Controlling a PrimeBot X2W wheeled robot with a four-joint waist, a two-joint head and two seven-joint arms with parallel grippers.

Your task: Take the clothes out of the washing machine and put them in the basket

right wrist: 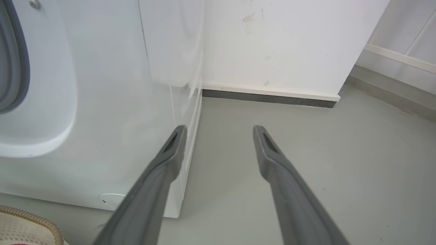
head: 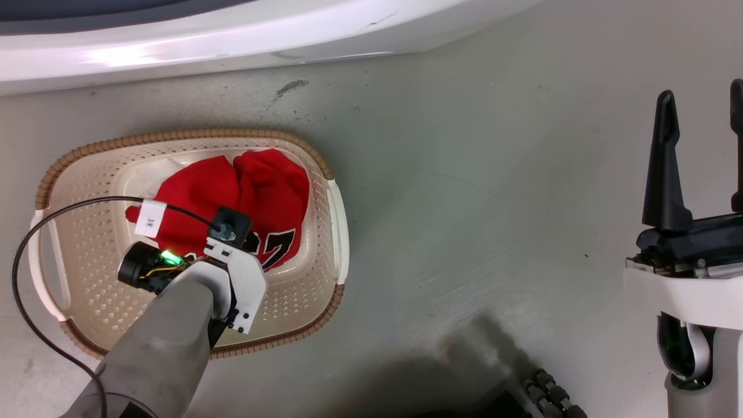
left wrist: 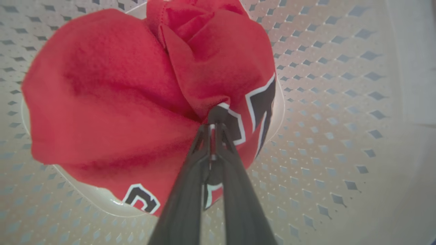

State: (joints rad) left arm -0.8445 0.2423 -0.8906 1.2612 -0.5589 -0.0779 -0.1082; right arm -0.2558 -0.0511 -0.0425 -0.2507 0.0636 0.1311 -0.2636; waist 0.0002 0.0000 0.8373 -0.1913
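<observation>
The floor (head: 464,174) is smooth and pale grey, with a dark scuff (head: 292,87) on the far side, close to the foot of the white washing machine (head: 232,40) that stands on it along the far edge. The basket (head: 174,137) sits flat on the floor at the left, near the front of the machine but not touching it. To the right of the machine the floor runs back to a white wall (right wrist: 272,41) with a dark strip along its foot.
</observation>
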